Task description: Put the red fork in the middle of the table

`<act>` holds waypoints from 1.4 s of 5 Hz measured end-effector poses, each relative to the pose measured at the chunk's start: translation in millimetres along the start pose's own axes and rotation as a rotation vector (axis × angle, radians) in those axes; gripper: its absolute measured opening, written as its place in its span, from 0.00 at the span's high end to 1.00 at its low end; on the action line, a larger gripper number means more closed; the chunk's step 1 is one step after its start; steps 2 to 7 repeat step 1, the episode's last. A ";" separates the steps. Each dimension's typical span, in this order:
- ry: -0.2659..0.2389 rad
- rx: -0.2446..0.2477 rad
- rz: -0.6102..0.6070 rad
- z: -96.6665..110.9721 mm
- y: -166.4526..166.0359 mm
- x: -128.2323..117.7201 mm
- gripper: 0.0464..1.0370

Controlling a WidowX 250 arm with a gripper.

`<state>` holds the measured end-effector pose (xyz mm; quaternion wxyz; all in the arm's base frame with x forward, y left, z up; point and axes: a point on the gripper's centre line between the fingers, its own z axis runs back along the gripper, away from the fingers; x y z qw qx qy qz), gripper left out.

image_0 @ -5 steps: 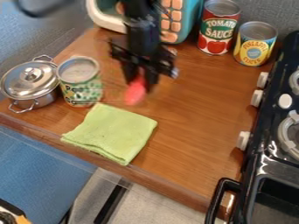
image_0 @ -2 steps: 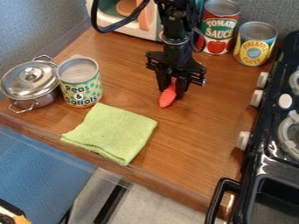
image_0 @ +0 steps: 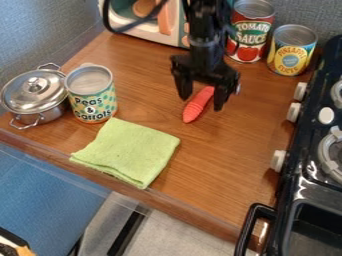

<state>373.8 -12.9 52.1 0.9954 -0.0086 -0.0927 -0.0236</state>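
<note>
Nearest the viewer, at the right, the black stove (image_0: pixel 314 192) bounds the tabletop (image_0: pixel 220 150), its pale knobs facing the work area. The green cloth (image_0: pixel 130 152) lies flat near the front edge, apart from the red item and leaving its place unobstructed. Farther in at the left, the lidded metal pot (image_0: pixel 37 97) and the green-patterned can (image_0: pixel 92 97) stand upright, close together; that grouping keeps the middle open.

The red item, taken to be the fork (image_0: pixel 195 109), rests on the tabletop between the green-patterned can and the stove. It is ridged and tapered, set at a slant, its narrow end toward the front. Tines cannot be made out. Its place is judged to meet the requirement of the middle, near enough.

The gripper (image_0: pixel 202 103) hangs over it, pointing down. The jaws are spread, one to each side of the fork, and grasp nothing; the tabletop bears its weight. Placement is judged essentially complete. A straight lift, jaws kept wide, is advised, since a sideways move could knock the fork out of position.

At the rear stand the yellow-labelled can (image_0: pixel 292 52), the red-labelled can (image_0: pixel 248 30) and the toy oven (image_0: pixel 153 37), all clear of the placement area.
</note>
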 end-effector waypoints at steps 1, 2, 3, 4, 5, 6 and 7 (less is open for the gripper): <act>-0.026 -0.003 0.015 37.8 11.6 -1.8 0.03; -0.026 -0.003 0.015 37.8 11.6 -1.8 0.03; -0.026 -0.003 0.015 37.8 11.6 -1.8 0.03; -0.026 -0.003 0.015 37.8 11.6 -1.8 0.03; -0.026 -0.003 0.015 37.8 11.6 -1.8 0.03; -0.026 -0.003 0.015 37.8 11.6 -1.8 0.03; -0.026 -0.003 0.015 37.8 11.6 -1.8 0.03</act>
